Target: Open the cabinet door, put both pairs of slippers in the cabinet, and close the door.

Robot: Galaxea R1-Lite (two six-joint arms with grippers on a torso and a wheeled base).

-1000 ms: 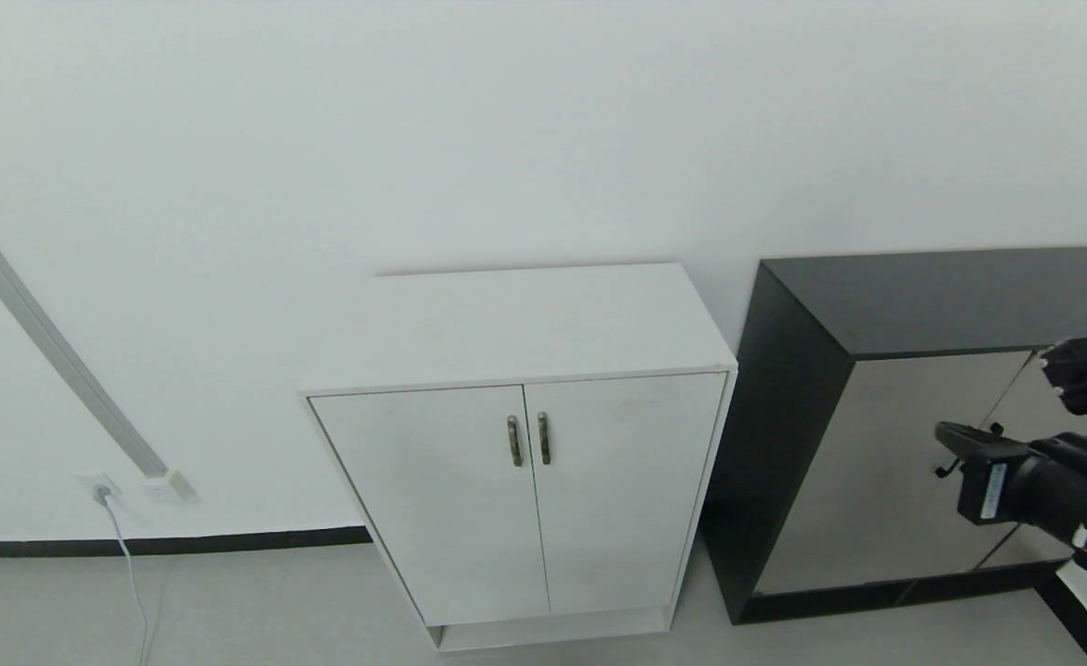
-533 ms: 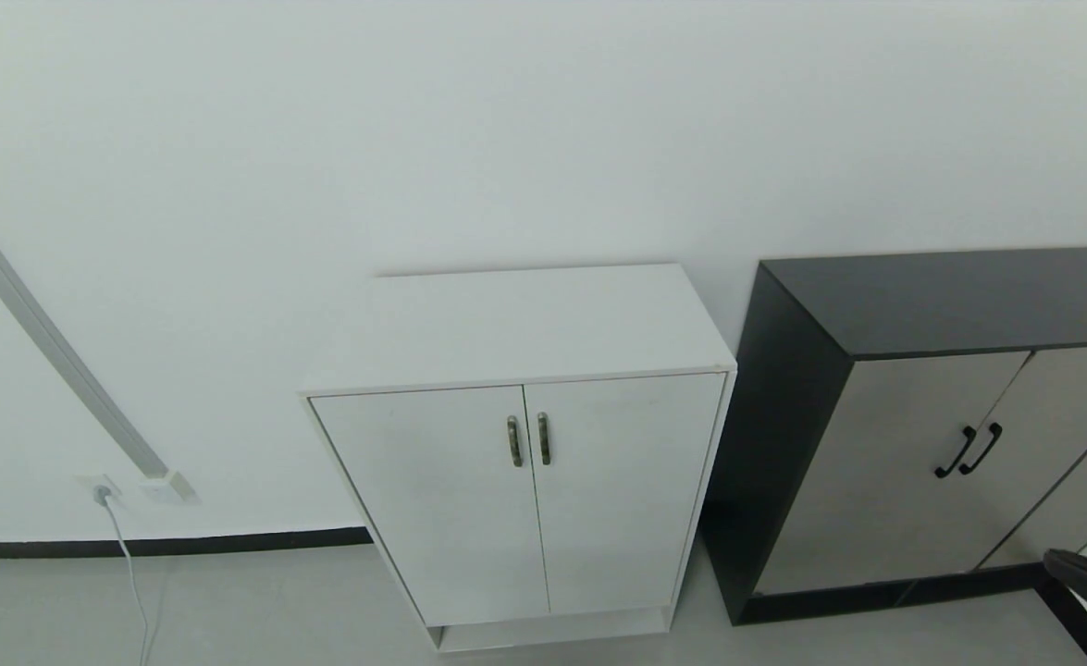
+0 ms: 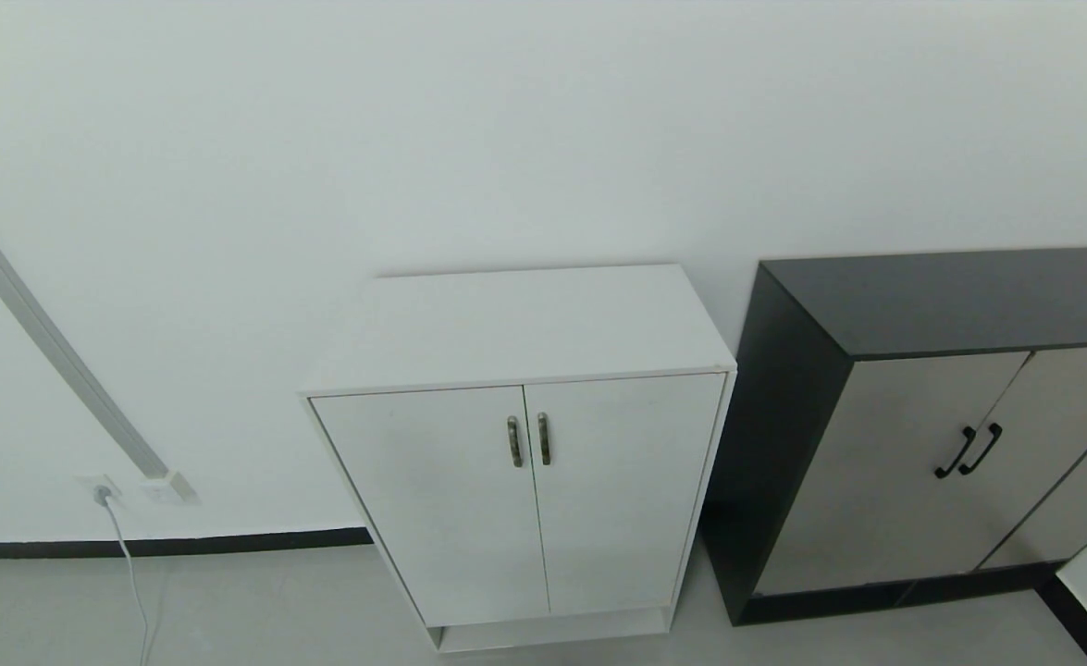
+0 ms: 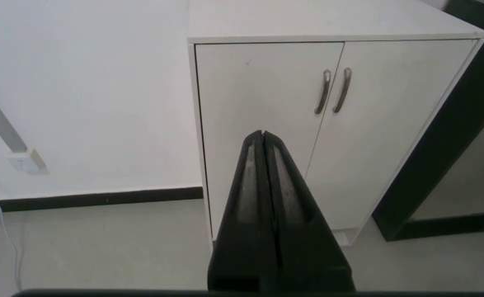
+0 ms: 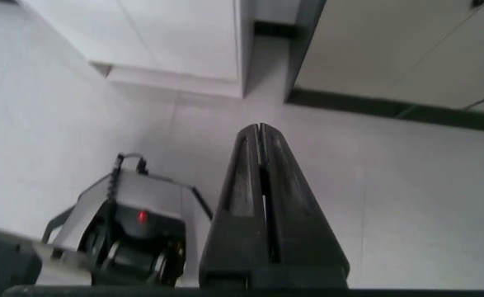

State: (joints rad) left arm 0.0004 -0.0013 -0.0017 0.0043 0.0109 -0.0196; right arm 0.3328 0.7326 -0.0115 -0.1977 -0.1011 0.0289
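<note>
The white cabinet (image 3: 515, 444) stands against the wall with both doors shut; two metal handles (image 3: 528, 439) sit side by side at the middle seam. In the left wrist view my left gripper (image 4: 263, 136) is shut with nothing in it, held in front of the cabinet (image 4: 332, 115) and some way off its doors. In the right wrist view my right gripper (image 5: 260, 130) is shut and empty, pointing down at the grey floor near the cabinet's bottom corner (image 5: 176, 49).
A black cabinet (image 3: 922, 416) with grey doors and black handles stands right of the white one. A wall socket with a cable (image 3: 104, 495) is at the lower left. Grey floor (image 3: 228, 610) lies open in front.
My right arm, seen at the right edge of the head view a second ago, has dropped down and out of that view. The cabinet has not changed.
</note>
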